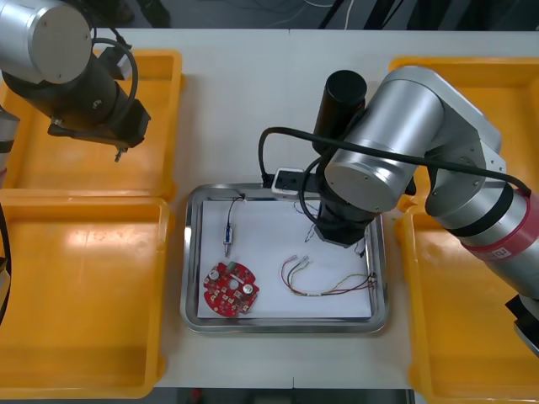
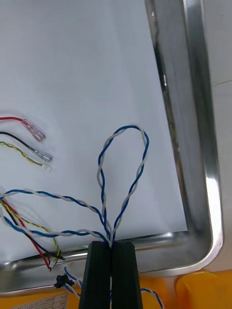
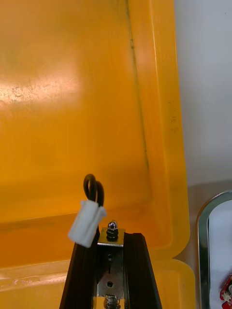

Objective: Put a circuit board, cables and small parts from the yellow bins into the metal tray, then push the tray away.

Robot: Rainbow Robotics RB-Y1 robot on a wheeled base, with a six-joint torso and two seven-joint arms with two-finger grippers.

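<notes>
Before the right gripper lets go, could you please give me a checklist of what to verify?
1. Right gripper shut on blue-white cable: ok.
2. Cable's loop over the tray inside: ok.
3. Whole cable inside the rim: not ok, a strand trails over it.
4. Board lying apart from the loop: ok.
5. Left gripper off over a bin: ok.
6. Its hold on the black cable: ok.

Red circuit board (image 1: 230, 289), cables (image 1: 324, 282) flat inside white-lined metal tray (image 1: 192, 252)

Four yellow bins (image 1: 84, 278), metal tray (image 1: 192, 252), on light table (image 1: 227, 101)
</notes>
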